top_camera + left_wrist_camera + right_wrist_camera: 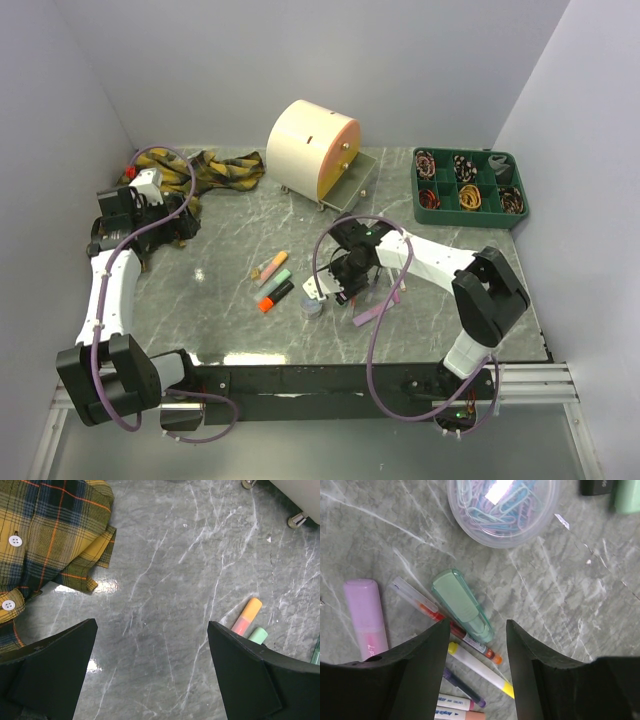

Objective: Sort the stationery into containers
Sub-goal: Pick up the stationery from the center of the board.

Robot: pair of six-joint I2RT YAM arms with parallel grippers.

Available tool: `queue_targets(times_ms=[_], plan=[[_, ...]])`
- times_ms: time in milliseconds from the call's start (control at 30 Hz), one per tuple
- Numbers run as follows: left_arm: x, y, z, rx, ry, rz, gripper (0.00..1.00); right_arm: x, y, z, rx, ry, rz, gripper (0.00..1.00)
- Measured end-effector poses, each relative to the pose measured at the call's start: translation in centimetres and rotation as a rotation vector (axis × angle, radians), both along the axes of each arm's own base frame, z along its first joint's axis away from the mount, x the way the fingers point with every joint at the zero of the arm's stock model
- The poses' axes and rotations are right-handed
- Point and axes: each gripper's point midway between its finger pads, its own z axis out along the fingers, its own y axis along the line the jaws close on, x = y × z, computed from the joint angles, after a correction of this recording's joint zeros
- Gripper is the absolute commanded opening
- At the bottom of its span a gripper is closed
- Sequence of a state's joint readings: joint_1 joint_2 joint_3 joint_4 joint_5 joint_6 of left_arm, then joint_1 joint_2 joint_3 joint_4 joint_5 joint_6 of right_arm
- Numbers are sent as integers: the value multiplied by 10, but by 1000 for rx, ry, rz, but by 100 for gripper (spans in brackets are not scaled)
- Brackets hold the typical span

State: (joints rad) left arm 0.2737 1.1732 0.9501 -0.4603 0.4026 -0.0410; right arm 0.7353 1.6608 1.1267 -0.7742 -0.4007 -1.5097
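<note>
While right tool [474,672] hangs wide over red pen [445,624] and mint clip [462,605], left tool [152,672] wide — bare surface [165,580] below, plaid cloth beside.

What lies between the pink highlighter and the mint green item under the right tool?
In the right wrist view, a thin red pen with a clear cap lies slantwise between the pink highlighter and the mint green item, touching the mint one.

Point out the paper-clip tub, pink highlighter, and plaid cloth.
paper-clip tub [502,510], right wrist view, middle of the lid.
pink highlighter [366,615], right wrist view, mid barrel.
plaid cloth [47,527], left wrist view, flat fabric.
</note>
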Motion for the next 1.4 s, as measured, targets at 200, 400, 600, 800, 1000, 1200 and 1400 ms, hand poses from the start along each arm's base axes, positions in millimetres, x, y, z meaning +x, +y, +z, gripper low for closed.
queue_targets(times_ms=[200,400,600,800,1000,1200,1400], plan=[[0,1,1,1,-3,2,99,-3,1,-12,-25,6,15,56],[-1,1,1,1,-3,2,99,-9,4,-21,-33,3,27,56],[-1,0,1,-1,-3,3,100,-12,-2,-33,-57,-6,27,55],[-1,0,1,-3,-2,4,99,-15,-8,-40,-76,-1,18,37],[0,0,1,-4,-2,5,100,-12,-3,-38,-60,3,-11,11],[0,0,-1,-9,5,2,99,0,12,-13,-1,-25,-42,14],[4,-2,-13,-35,40,-2,99,-1,11,-17,-14,0,-84,16]])
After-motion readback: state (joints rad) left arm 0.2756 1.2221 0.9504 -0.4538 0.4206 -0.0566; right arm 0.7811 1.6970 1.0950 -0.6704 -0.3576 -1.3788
